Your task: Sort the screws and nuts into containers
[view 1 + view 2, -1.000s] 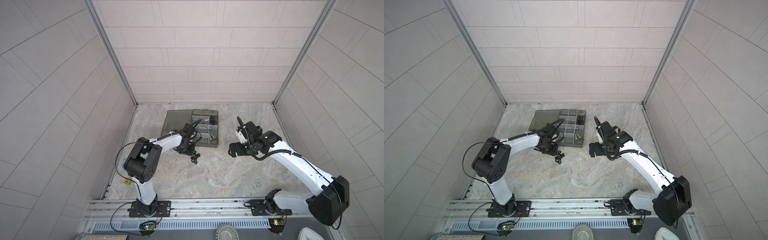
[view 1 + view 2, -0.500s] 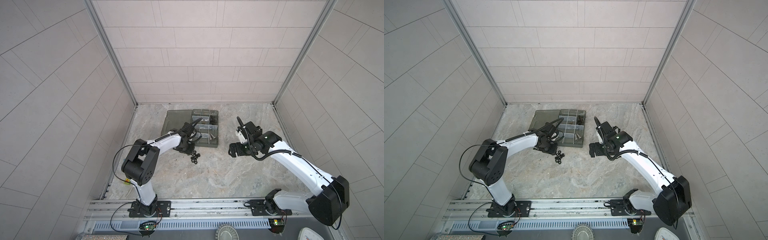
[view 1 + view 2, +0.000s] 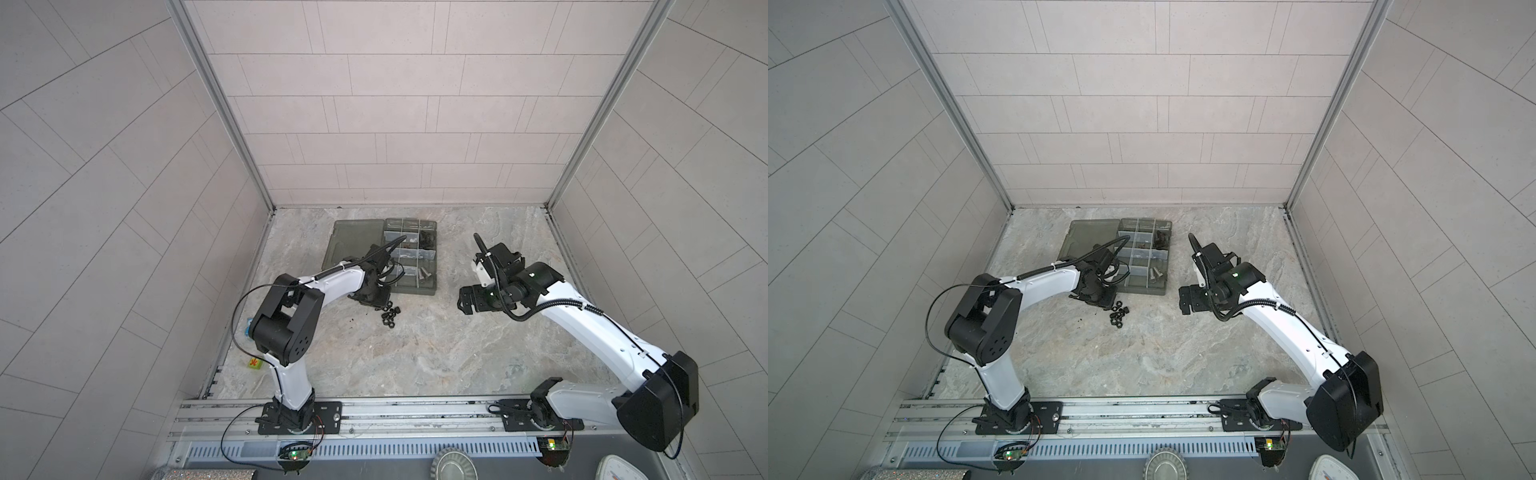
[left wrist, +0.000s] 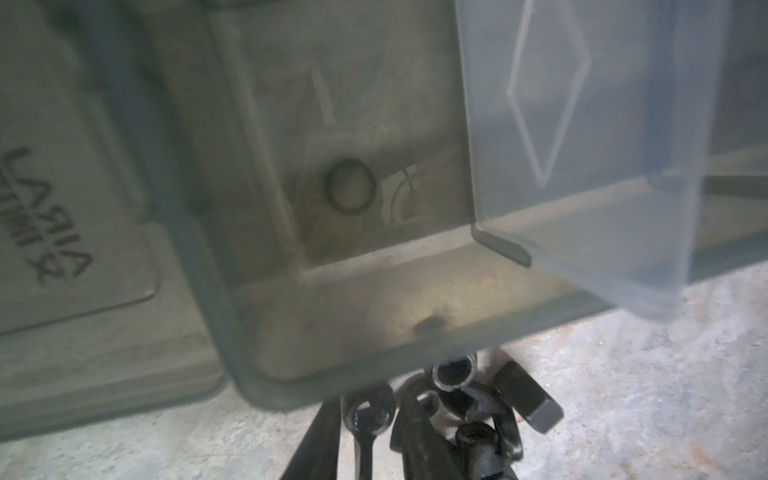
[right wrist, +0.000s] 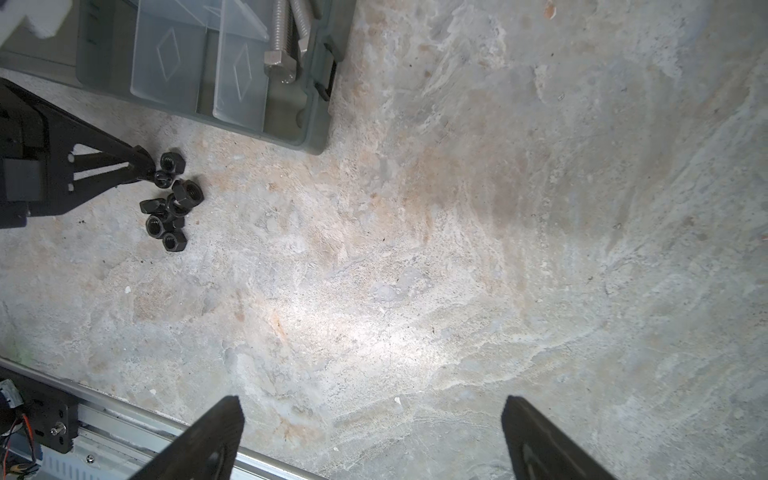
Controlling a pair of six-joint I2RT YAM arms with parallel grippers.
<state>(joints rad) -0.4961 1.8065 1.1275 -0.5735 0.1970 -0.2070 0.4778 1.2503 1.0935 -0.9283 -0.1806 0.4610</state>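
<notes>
Farthest left lies the flat hinged lid [image 3: 353,237] of the smoky grey organizer box [image 3: 415,291], folded open on the marbled tabletop [image 3: 415,353]. Just in front of the lid's near edge, the left gripper [image 3: 376,298] is down at the table. In the right wrist view its fingers [image 5: 104,158] are narrowed to a thin slit, and their tips reach one black nut [image 5: 161,178] at the edge of the heap. Whether that nut is actually pinched cannot be told. The rest of the nuts [image 3: 390,316] sit loose in a small cluster on the table, just outside the box's front wall. The compartments [image 3: 409,253] with pale dividers come next. Two silver screws [image 3: 424,272] lie side by side in the near right one, and a dark heap [image 3: 428,237] in a farther one is too small to identify. Well to the right, the right gripper [image 3: 465,299] hangs over bare table, its jaws spread wide with nothing between them.
</notes>
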